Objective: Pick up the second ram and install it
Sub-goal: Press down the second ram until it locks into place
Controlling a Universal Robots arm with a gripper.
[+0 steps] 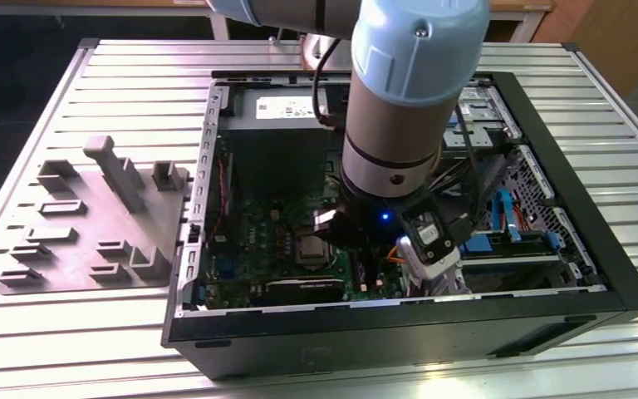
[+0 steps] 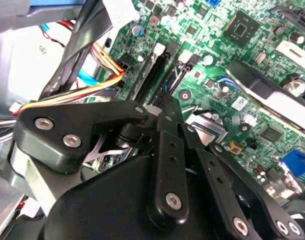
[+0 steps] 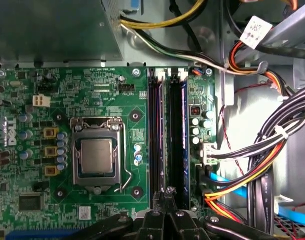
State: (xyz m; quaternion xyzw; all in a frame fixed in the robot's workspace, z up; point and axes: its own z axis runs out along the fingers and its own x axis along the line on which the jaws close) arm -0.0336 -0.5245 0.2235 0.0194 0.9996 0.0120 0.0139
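Observation:
My gripper [image 3: 167, 192] is low inside the open computer case [image 1: 408, 332], its black fingers drawn together and shut at one end of the four long black memory slots. In the first wrist view a narrow dark blue stick, seen edge-on, stands in the slot [image 3: 178, 130] nearest the cables; I take it for the second ram. The slot beside it [image 3: 156, 130] also holds a dark strip. Nothing shows between the fingers. In the second wrist view the gripper [image 2: 168, 102] points down at the same slots [image 2: 157, 75]. From the exterior view the arm's wrist [image 1: 408, 166] hides the slots.
The processor socket [image 3: 96, 159] lies beside the slots on the green motherboard [image 3: 32, 100]. Bundled cables [image 3: 262, 160] crowd the slots' other side. The grey power supply [image 1: 280, 125] fills the case's far end. A grey parts fixture [image 1: 86, 224] lies on the table at the exterior view's left.

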